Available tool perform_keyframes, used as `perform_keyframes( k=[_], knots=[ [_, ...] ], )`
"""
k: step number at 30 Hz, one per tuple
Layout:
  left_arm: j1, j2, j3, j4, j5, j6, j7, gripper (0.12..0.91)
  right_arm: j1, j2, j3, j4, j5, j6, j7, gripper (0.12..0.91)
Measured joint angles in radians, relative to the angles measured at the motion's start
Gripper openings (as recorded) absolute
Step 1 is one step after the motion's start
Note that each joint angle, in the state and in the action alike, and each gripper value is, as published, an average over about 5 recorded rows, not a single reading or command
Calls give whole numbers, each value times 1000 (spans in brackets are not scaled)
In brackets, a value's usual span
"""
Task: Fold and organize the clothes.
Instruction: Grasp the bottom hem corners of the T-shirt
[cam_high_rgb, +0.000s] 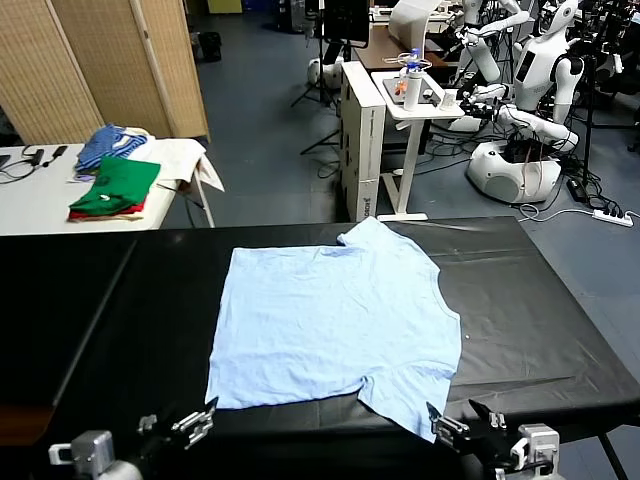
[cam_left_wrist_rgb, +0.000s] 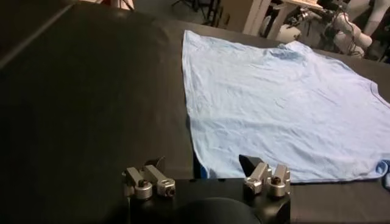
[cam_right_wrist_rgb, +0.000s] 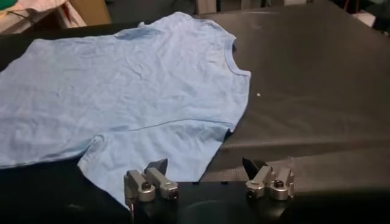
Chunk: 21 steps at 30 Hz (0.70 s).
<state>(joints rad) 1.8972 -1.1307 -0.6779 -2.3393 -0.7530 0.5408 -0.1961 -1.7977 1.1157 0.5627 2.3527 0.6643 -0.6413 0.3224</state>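
T-shirt: a light sky-blue short-sleeved T-shirt lies spread flat, plain side up, on the black table. Its cloth is faintly wrinkled, with no lettering showing.
T-shirt position: roughly mid-table. The neckline faces the table's right-hand side, the hem its left-hand side. One sleeve points to the far edge; the other sleeve reaches the near edge and slightly overhangs it.
Left gripper: the left gripper hovers at the near table edge, just beside the shirt's near hem corner, its fingers spread wide and holding nothing.
Right gripper: the right gripper hovers at the near table edge, just beside the near sleeve, also spread wide and empty.
Open room: bare black tabletop stretches broadly left of the shirt's hem, and a narrower bare stretch lies right of the neckline.
Beyond the table: a white side table stands behind the far-left corner, carrying folded green and red garments and a striped bundle.
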Motion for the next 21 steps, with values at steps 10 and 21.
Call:
perform_keyframes(
  k=[10, 21],
  knots=[
    [-11, -23, 23, 25, 15, -11, -1, 889, 3, 20, -17, -15, -1, 3, -2, 637],
    [-15, -32, 38, 44, 30, -19, 5, 334, -1, 25, -16, -19, -4, 20, -7, 152]
  ],
)
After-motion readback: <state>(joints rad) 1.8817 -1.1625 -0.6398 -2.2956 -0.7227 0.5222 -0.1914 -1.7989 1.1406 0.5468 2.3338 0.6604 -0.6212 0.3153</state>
